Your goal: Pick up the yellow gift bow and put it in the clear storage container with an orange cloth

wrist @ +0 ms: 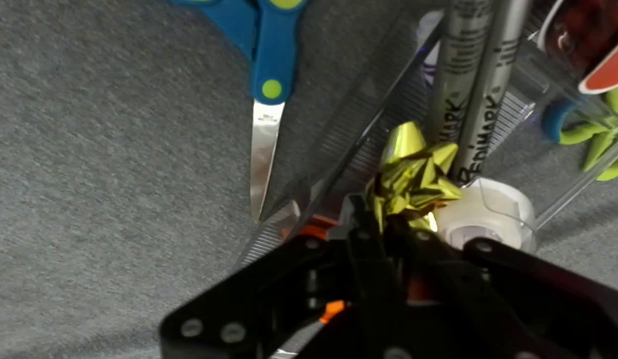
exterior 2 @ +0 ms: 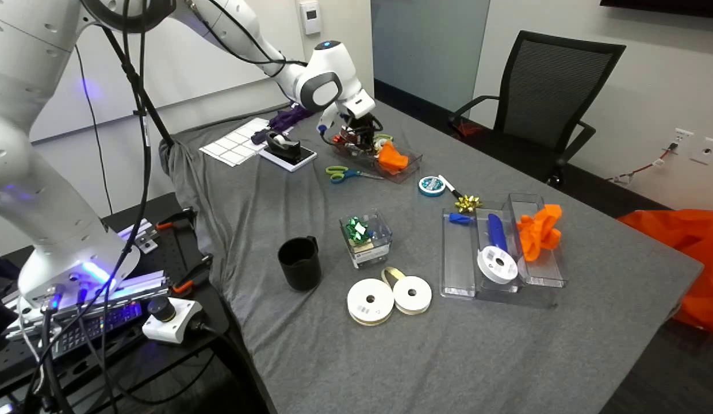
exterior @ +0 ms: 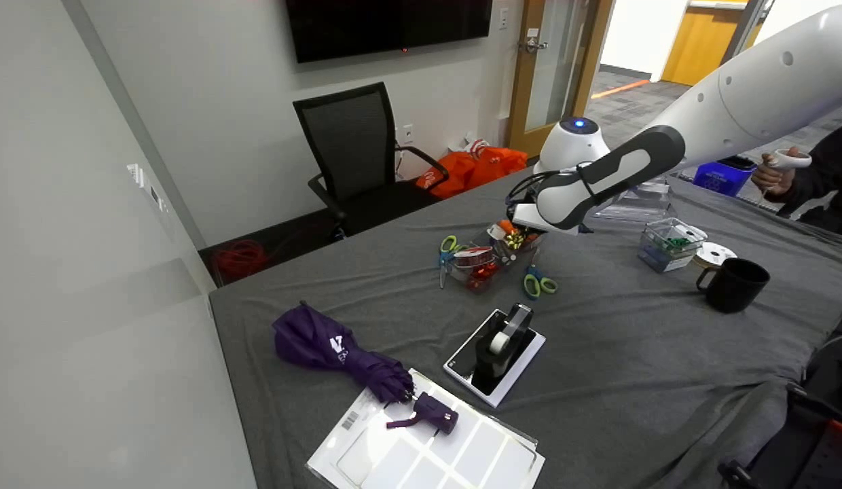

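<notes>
A shiny yellow gift bow [wrist: 413, 174] is in the wrist view, above a clear bin [wrist: 359, 142] with silver markers and a tape roll. My gripper [wrist: 379, 214] is shut on the bow's lower edge, its dark fingers close together. The bow also shows in an exterior view [exterior: 515, 239]. My gripper [exterior 2: 365, 138] points down over that clear bin [exterior 2: 413, 168], which has an orange cloth [exterior 2: 393, 158] at one end. A separate clear storage container [exterior 2: 546, 280] with an orange cloth [exterior 2: 539, 230] stands farther along the table. Another yellow bow [exterior 2: 467, 203] lies beside it.
Blue-green scissors [exterior 2: 336, 173] lie beside the bin. A tape dispenser [exterior: 499, 343], purple umbrella [exterior: 326, 346], black mug [exterior 2: 300, 264], small clear box [exterior 2: 371, 253] with a green bow, and white ribbon spools [exterior 2: 370, 301] stand around. Compartments beside the far container hold blue items and a spool.
</notes>
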Robot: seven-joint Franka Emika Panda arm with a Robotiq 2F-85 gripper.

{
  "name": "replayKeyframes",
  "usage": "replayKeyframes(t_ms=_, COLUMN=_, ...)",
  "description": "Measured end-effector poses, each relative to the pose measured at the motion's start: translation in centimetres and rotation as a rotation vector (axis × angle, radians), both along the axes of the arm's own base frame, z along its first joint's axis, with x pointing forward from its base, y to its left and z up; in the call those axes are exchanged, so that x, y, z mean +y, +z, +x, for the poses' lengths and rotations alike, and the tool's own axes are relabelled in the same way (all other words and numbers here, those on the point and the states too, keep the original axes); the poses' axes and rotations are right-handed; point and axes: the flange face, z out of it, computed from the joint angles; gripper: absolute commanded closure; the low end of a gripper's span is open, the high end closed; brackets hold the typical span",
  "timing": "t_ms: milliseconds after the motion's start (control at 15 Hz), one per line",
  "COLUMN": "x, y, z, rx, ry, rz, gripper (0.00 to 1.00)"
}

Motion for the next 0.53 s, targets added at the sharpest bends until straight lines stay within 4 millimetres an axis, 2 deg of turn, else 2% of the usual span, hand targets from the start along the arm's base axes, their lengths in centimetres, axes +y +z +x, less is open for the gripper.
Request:
replayKeyframes(t_ms=267, x=-0.1, y=0.1, z=-0.1, rx=0.005, ry=0.040, rz=-0.013, gripper=0.31)
replayKeyframes(t_ms=533, x=-1.0, y=1.6, z=-0.4, rx=0.003, ry=0.092, rz=-0.029, gripper=0.03)
